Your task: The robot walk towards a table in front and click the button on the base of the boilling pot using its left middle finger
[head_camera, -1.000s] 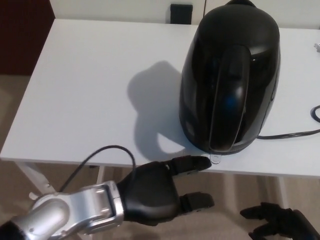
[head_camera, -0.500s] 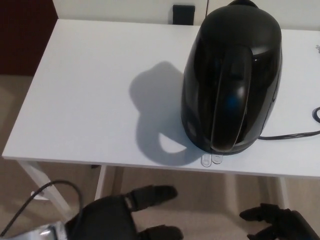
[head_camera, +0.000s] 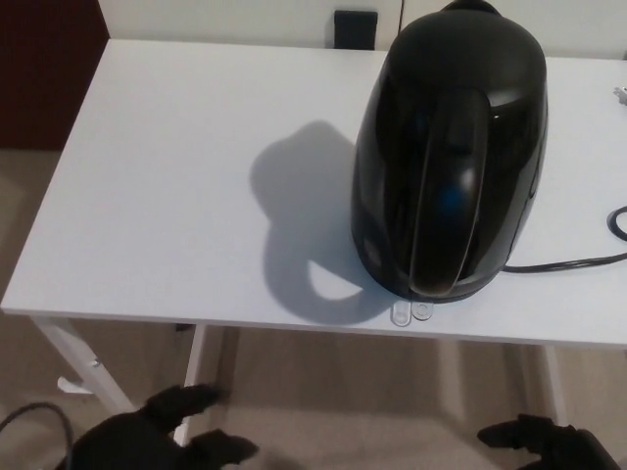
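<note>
My left robot hand (head_camera: 162, 436) hangs low below the surface (head_camera: 176, 196) edge, fingers spread, holding nothing. Right robot hand (head_camera: 549, 443) low too, fingers apart. Boiling pot (head_camera: 451, 157) stands right, its button (head_camera: 411, 312) at the near edge.

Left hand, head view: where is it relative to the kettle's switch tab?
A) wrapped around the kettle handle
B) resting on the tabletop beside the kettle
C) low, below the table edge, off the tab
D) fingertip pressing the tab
C: the left hand sits at the bottom of the frame below the table edge, clear of the tab at the kettle base.
</note>
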{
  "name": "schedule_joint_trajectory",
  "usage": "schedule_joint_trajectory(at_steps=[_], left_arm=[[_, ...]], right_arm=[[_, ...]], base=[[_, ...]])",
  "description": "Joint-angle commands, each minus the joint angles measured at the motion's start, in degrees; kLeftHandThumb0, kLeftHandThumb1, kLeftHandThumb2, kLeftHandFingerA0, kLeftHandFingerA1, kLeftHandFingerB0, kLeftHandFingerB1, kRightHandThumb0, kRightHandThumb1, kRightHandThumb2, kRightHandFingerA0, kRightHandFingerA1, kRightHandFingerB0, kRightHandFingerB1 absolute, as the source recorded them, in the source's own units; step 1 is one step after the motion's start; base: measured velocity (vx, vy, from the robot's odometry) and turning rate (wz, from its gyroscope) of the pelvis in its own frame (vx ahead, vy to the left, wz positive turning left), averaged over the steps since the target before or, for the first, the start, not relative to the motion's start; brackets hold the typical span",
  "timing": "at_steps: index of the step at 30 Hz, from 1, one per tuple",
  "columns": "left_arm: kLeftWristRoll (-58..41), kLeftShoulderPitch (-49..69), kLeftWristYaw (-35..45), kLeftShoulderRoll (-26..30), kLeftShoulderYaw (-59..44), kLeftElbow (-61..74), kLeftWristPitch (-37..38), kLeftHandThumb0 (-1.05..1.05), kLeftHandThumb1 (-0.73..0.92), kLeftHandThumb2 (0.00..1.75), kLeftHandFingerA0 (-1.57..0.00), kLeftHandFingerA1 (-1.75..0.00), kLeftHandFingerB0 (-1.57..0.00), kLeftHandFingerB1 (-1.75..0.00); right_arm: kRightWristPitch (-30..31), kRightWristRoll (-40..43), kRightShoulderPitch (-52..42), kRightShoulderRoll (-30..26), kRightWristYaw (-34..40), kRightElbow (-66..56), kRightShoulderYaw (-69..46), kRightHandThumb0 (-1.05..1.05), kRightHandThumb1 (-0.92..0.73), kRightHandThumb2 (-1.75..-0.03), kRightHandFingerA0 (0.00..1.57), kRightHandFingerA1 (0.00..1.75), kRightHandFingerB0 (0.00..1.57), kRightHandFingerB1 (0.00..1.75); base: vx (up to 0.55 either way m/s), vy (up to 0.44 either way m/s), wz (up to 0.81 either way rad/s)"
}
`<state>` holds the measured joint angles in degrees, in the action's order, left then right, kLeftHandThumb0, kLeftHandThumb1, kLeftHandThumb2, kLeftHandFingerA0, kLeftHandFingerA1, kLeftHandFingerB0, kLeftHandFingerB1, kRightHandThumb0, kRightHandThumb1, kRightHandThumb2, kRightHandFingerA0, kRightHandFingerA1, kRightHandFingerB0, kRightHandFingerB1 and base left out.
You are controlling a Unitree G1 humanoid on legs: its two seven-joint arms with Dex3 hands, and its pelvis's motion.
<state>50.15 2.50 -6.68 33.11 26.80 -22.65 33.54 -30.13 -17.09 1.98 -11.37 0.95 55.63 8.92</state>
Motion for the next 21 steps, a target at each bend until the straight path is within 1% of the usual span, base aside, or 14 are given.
schedule_joint_trajectory(at_steps=[1, 2, 4, 5, 6, 8, 13, 14, 15, 18, 21], left_arm=[[-24.7, -0.9, 5.8, -6.5, -13.4, -22.7, 0.0, -0.42, 0.45, 0.66, -0.31, -0.41, -0.21, -0.38], [-25.9, -1.8, 6.8, -7.0, -14.9, -24.4, -0.5, -0.39, 0.44, 0.65, -0.31, -0.41, -0.22, -0.37], [-27.6, -3.5, 7.8, -7.9, -17.5, -27.6, -0.7, -0.4, 0.44, 0.65, -0.32, -0.42, -0.23, -0.37], [-28.2, -4.3, 7.6, -8.2, -19.1, -28.9, -1.1, -0.36, 0.5, 0.55, -0.4, -0.36, -0.28, -0.31], [-29.6, -4.9, 9.1, -8.5, -20.8, -29.6, -2.1, -0.44, 0.44, 0.66, -0.3, -0.41, -0.21, -0.38], [-32.3, -6.2, 12.6, -9.3, -23.5, -30.7, -3.9, -0.44, 0.43, 0.66, -0.28, -0.41, -0.21, -0.38], [-34.3, -7.8, 16.4, -10.5, -27.4, -33.3, -4.7, -0.45, 0.44, 0.65, -0.27, -0.4, -0.23, -0.38], [-34.1, -7.8, 16.5, -10.6, -27.6, -33.5, -4.5, -0.38, 0.5, 0.56, -0.32, -0.34, -0.24, -0.31], [-33.3, -7.7, 16.2, -10.6, -27.6, -33.9, -4.2, -0.45, 0.42, 0.66, -0.27, -0.41, -0.2, -0.38], [-31.1, -7.7, 14.6, -10.5, -27.4, -34.6, -2.5, -0.46, 0.42, 0.66, -0.29, -0.41, -0.21, -0.38], [-30.5, -7.6, 15.0, -10.5, -27.6, -34.9, -1.8, -0.46, 0.42, 0.67, -0.29, -0.41, -0.21, -0.39]], right_arm=[[2.2, 1.0, -1.1, -0.5, 1.6, 0.0, -1.1, -0.33, -0.66, -0.59, 0.78, 0.53, 0.58, 0.45], [2.3, 1.0, -0.8, -0.6, 1.7, -0.1, -1.2, -0.34, -0.66, -0.6, 0.8, 0.53, 0.58, 0.45], [2.3, 0.6, -0.2, -0.9, 2.2, -0.3, -1.2, -0.34, -0.66, -0.58, 0.81, 0.53, 0.58, 0.45], [2.3, 0.7, -0.1, -1.0, 2.2, -0.5, -1.4, -0.34, -0.66, -0.59, 0.81, 0.54, 0.58, 0.46], [2.2, 1.0, 0.0, -0.9, 1.9, -0.5, -1.6, -0.33, -0.66, -0.59, 0.79, 0.55, 0.58, 0.46], [1.7, 1.6, 0.3, -0.9, 1.7, -0.2, -2.1, -0.33, -0.66, -0.59, 0.78, 0.55, 0.58, 0.46], [1.6, 2.2, -0.1, -1.0, 1.2, -0.6, -2.8, -0.31, -0.66, -0.58, 0.76, 0.54, 0.57, 0.46], [1.6, 2.4, -0.1, -1.0, 1.0, -0.6, -3.0, -0.3, -0.65, -0.58, 0.76, 0.55, 0.57, 0.47], [1.4, 2.4, -0.1, -1.1, 1.0, -0.4, -3.0, -0.3, -0.65, -0.58, 0.76, 0.55, 0.58, 0.46], [1.7, 2.0, -0.1, -1.3, 1.1, -0.7, -2.8, -0.32, -0.65, -0.58, 0.79, 0.54, 0.58, 0.46], [1.7, 1.8, -0.3, -1.2, 1.1, -1.0, -2.9, -0.32, -0.66, -0.58, 0.79, 0.55, 0.58, 0.47]], base=[[0.0, 0.0, 0.0], [0.0, 0.0, 0.0], [0.0, 0.0, 0.0], [0.0, 0.0, 0.0], [0.0, 0.0, 0.0], [0.0, 0.0, 0.0], [0.0, 0.0, 0.0], [0.0, 0.0, 0.0], [0.0, 0.0, 0.0], [0.0, 0.0, 0.0], [0.0, 0.0, 0.0]])
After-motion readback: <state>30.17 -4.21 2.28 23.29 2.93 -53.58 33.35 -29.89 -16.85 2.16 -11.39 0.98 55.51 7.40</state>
